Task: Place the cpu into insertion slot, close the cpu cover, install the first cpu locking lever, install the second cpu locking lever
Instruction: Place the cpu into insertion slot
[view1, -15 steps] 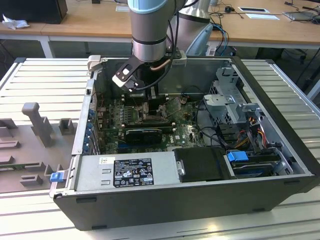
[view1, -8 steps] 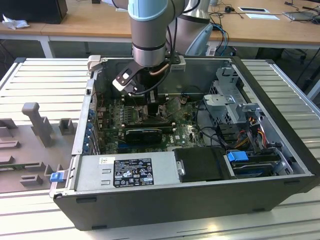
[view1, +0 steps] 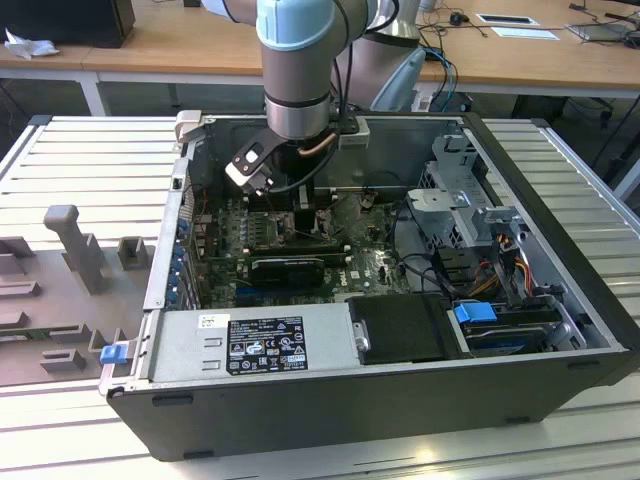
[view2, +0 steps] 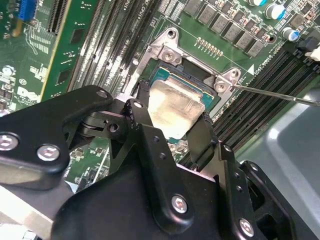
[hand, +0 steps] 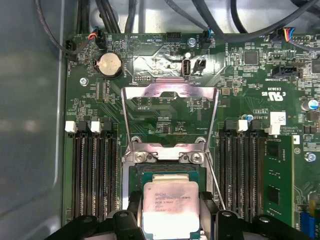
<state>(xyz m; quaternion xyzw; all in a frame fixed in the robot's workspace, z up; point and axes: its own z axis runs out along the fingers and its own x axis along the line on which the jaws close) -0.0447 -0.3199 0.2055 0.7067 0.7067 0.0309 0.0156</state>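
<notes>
In both wrist views my gripper (view2: 172, 114) (hand: 171, 212) is shut on the cpu (view2: 176, 106) (hand: 171, 205). One black finger (view2: 141, 107) presses each side of its silver-grey top. The chip sits level over the insertion slot (hand: 167, 171) (view2: 196, 84), inside the slot's dark frame. Whether it rests in the slot I cannot tell. The cpu cover (hand: 170, 90) stands flipped open beyond the slot, on its hinge bracket (hand: 167, 156). A thin wire locking lever (view2: 280, 95) (hand: 216, 182) angles away beside the slot. In the exterior view the gripper (view1: 303, 205) reaches down onto the green motherboard (view1: 365, 265).
Long black memory slots (hand: 95, 172) (hand: 248, 172) flank the socket, and a coin battery (hand: 108, 65) lies beyond the cover. The case holds a grey power-supply box (view1: 262, 342), a drive cage (view1: 468, 215) and cables. A grey fixture tray (view1: 60, 290) lies on the exterior view's left.
</notes>
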